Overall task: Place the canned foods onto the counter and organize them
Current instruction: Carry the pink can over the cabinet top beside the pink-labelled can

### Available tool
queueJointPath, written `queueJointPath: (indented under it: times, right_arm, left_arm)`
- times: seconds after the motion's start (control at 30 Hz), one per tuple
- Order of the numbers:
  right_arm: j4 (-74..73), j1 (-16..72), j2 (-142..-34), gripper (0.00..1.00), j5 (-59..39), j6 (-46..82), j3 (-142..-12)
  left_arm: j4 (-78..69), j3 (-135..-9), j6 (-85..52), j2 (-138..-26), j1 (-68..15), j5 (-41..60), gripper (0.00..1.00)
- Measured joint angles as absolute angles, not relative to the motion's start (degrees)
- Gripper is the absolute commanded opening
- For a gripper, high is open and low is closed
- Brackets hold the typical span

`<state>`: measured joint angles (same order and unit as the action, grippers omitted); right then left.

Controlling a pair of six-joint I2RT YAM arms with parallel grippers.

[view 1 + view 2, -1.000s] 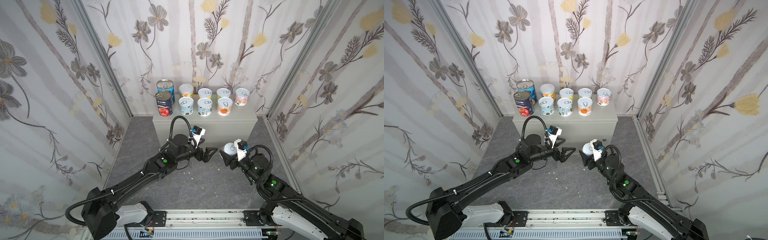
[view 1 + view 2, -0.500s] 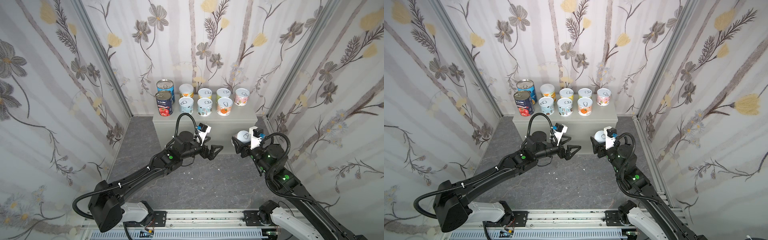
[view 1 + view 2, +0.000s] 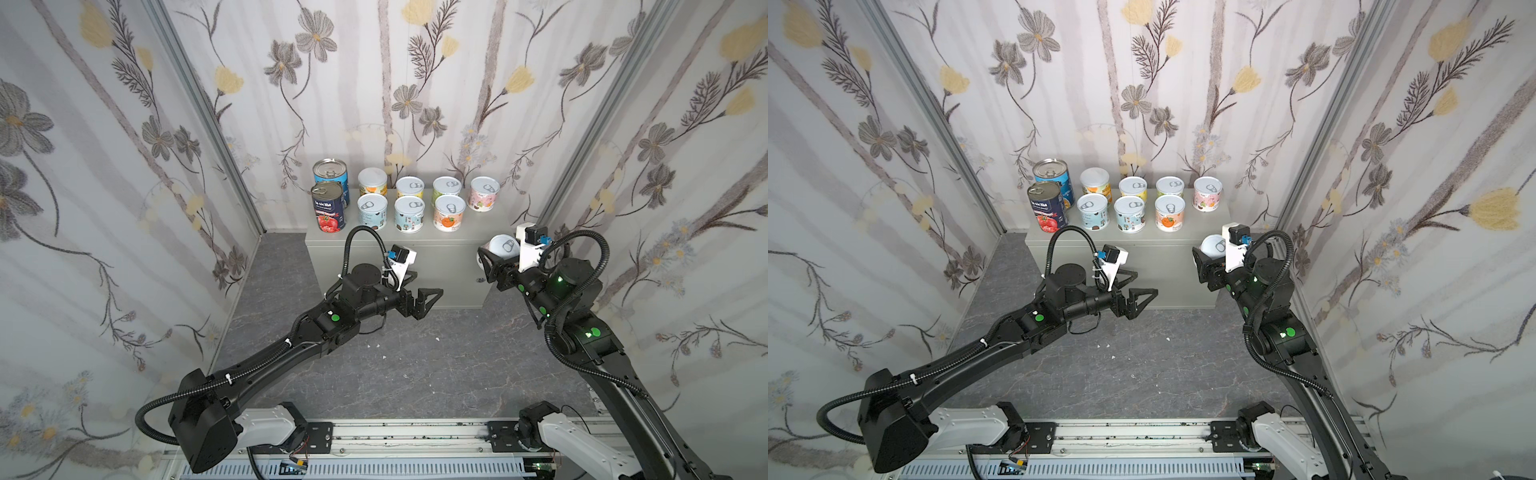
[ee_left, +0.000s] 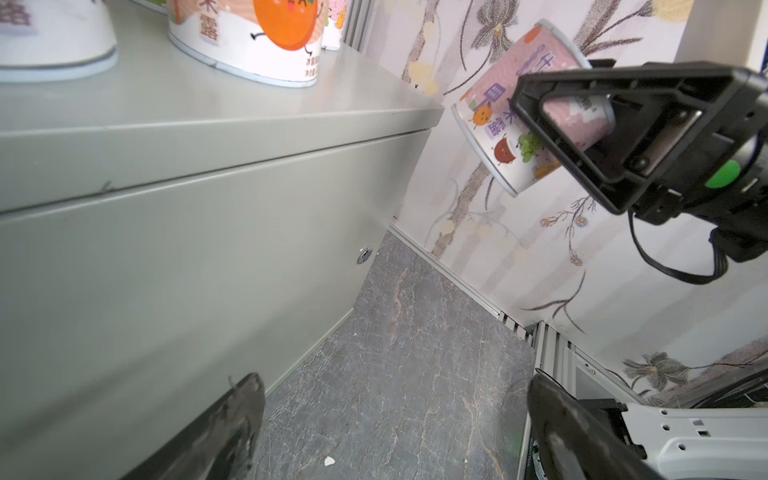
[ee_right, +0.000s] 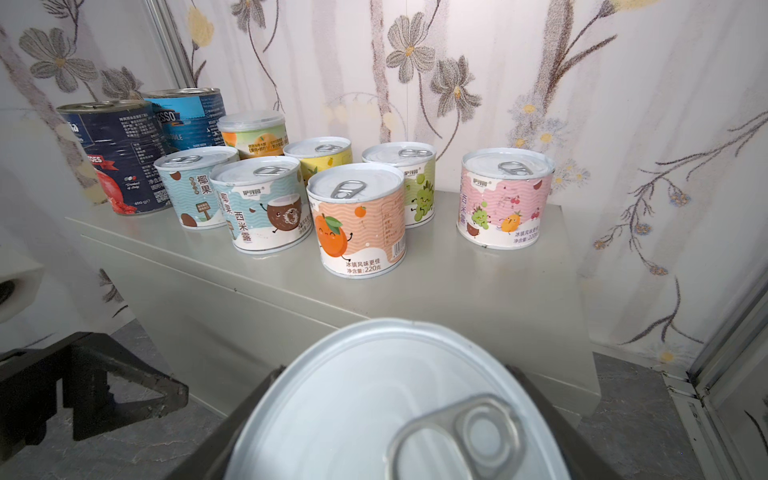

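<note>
Left tool: jaws spread wide, empty, hanging before the front face of the light-grey rectangular metal desk, above the dark marbled floor.

Right tool: clamped across the side wall of a short pale-lidded can with a pink fruit label. The can hangs tilted just off the desk's right front corner, roughly level with the desk top, touching nothing else.

On the desk, all upright in two rows:
- two taller steel-topped cans at the left end
- seven short pastel-labelled cans to their right

The front row's right end is bare.

Judgement: the can is rigid, likely weighty if full, and its glossy label may slip. A mid-wall hold suits it, keeping clear of the pull-tab lid. It should be levelled before being set down.
</note>
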<state>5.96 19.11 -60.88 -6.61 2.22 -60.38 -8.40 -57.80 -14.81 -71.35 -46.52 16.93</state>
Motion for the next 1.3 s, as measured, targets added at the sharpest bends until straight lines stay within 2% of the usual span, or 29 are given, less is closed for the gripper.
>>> queueJointPath:
  times: [0.67,1.3]
  right_arm:
    - [15.81,9.80,-76.29,0.44,-16.97,-1.50,-80.07]
    - [24.73,7.86,-88.82,0.46,-21.21,-6.96,-93.67]
  left_arm:
    - [-8.10,-52.47,-14.57,-63.26,-46.46,9.89,1.00]
    - [-5.28,-47.48,-17.82,-56.71,-46.46,1.06,1.00]
